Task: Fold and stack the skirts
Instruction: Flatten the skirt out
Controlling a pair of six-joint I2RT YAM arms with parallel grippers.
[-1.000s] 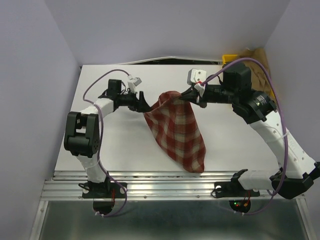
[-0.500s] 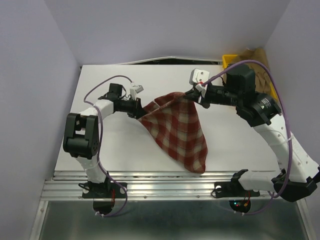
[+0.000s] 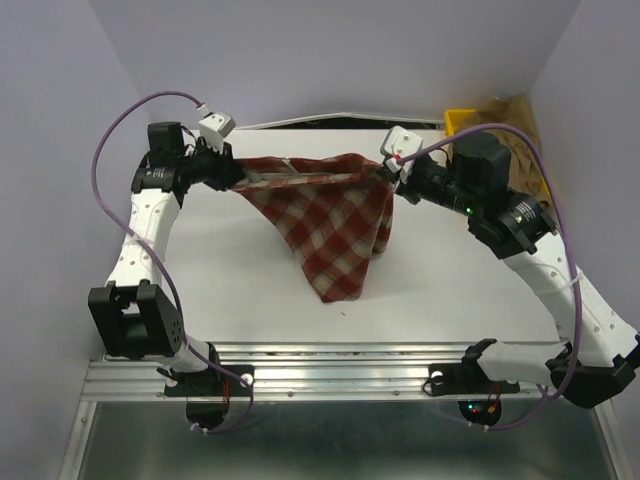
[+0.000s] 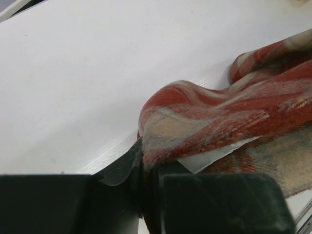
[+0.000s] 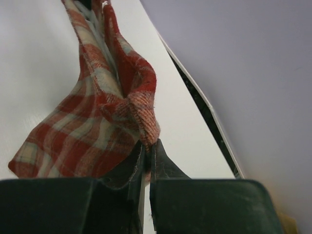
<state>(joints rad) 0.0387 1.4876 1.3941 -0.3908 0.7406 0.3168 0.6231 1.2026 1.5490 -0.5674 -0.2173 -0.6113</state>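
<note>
- I have the left gripper clamped on one upper corner of the plaid skirt. Its wrist view shows cloth pinched between nearly closed fingers.
- The right gripper nips the opposite corner, fingers pressed tight on a fold.
- With the grippers well apart, the upper edge is pulled taut above the far half of the table. The rest hangs to a point, which I judge readies it for laying flat.
- The tan skirt sits bunched at the far right, in the yellow tray.
</note>
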